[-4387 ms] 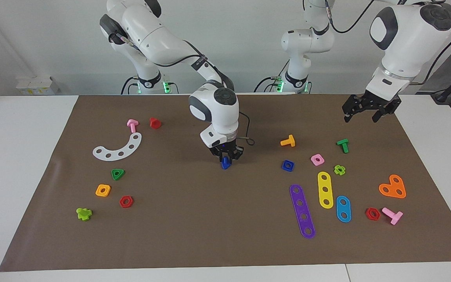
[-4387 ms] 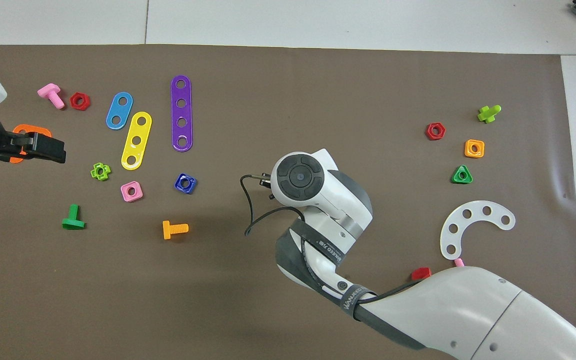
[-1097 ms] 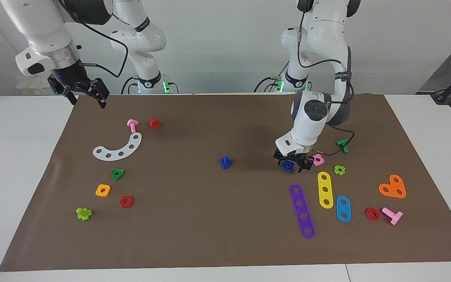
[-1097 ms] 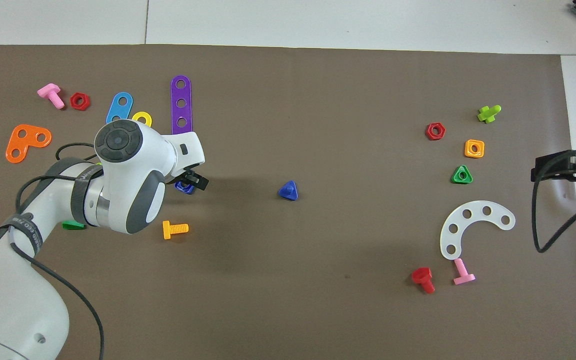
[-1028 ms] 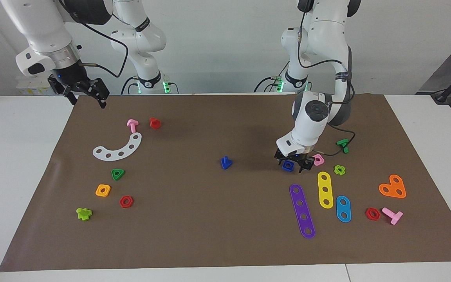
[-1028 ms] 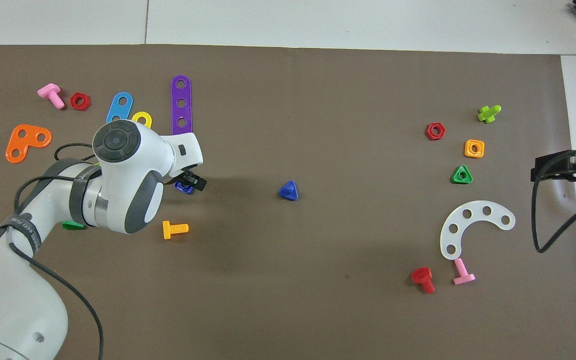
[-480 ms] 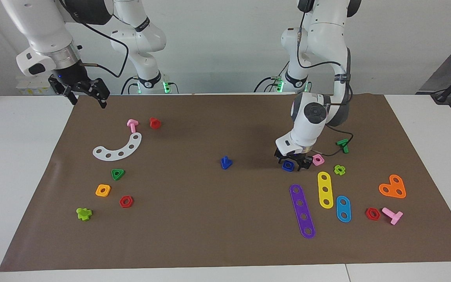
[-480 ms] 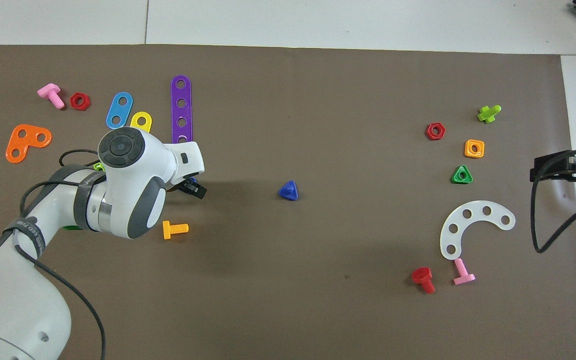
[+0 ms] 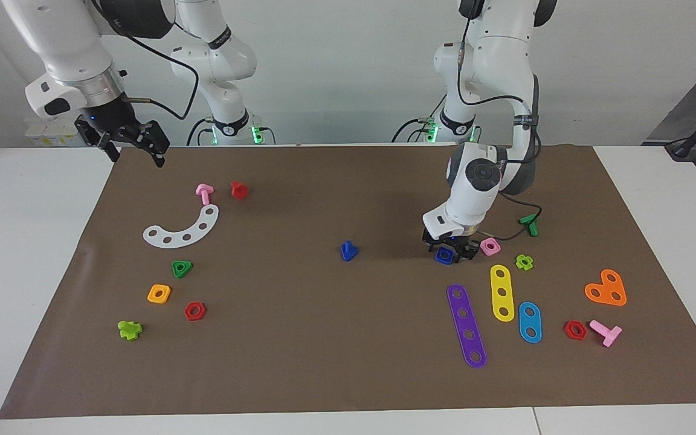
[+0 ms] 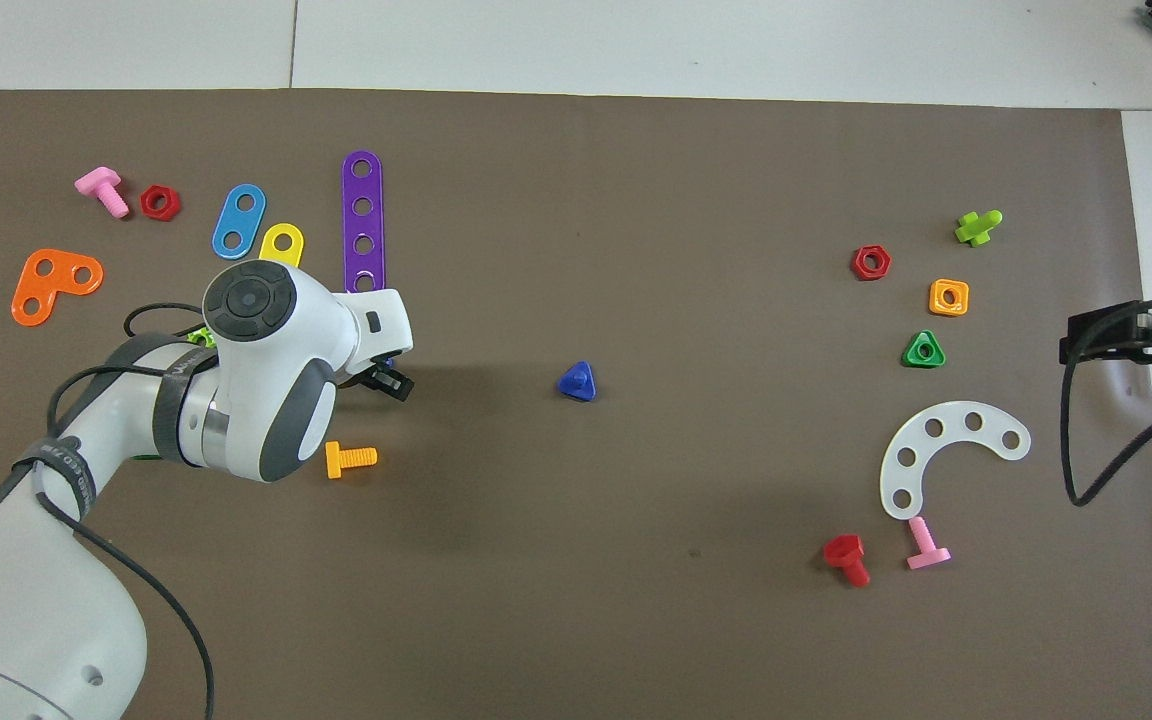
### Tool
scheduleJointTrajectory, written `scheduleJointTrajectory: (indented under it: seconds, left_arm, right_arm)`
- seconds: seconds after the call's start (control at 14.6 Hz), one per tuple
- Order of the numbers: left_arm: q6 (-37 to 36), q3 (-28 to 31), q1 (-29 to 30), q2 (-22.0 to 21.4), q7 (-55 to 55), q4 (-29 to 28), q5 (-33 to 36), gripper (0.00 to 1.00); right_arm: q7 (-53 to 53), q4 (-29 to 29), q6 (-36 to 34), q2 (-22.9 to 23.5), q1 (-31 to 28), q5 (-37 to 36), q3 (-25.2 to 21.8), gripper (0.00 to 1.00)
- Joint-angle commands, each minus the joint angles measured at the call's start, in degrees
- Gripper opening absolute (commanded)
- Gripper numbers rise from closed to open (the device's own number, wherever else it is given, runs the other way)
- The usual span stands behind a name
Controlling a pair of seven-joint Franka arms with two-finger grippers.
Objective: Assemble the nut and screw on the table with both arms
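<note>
The dark-blue nut (image 9: 444, 256) lies flat on the brown mat of the table (image 9: 324, 338), toward the left arm's end. My left gripper (image 9: 448, 252) is down at the mat with its fingers close on either side of the nut, a small gap still showing. From overhead the wrist hides almost all of the nut. The dark-blue screw (image 9: 348, 251) (image 10: 576, 381) stands alone on its triangular head mid-mat. My right gripper (image 9: 135, 156) (image 10: 1076, 345) waits open and empty, raised over the mat's side edge at the right arm's end.
A pink square nut (image 9: 490, 246) sits right beside the left gripper, with an orange screw (image 10: 348, 458) and a green screw (image 9: 529, 223) close by. Purple (image 9: 466, 325) and yellow (image 9: 501, 292) strips lie farther from the robots. A white curved strip (image 9: 182, 228) lies toward the right arm's end.
The left gripper's fingers have drawn in around the nut over the last second and its wrist has shifted slightly. The nut has stayed where it was. Before that, the right gripper set the screw down and moved up and away.
</note>
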Motion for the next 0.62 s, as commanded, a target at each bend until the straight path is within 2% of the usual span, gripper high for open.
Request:
scheduleJointTrajectory:
  seconds: [0.0,0.55]
  left_arm:
    - [1.31,0.40,-0.54,-1.20,0.67,-1.82,-0.19,0.66]
    - [0.61,0.40,-0.54,-1.29,0.50,-1.82,-0.19,0.44]
  right_arm:
    - [0.18,-0.91,-0.28,-0.76,-0.58,1.48,0.25,1.00]
    - [0.27,-0.91,-0.28,-0.76,-0.58,1.48,0.16,1.00]
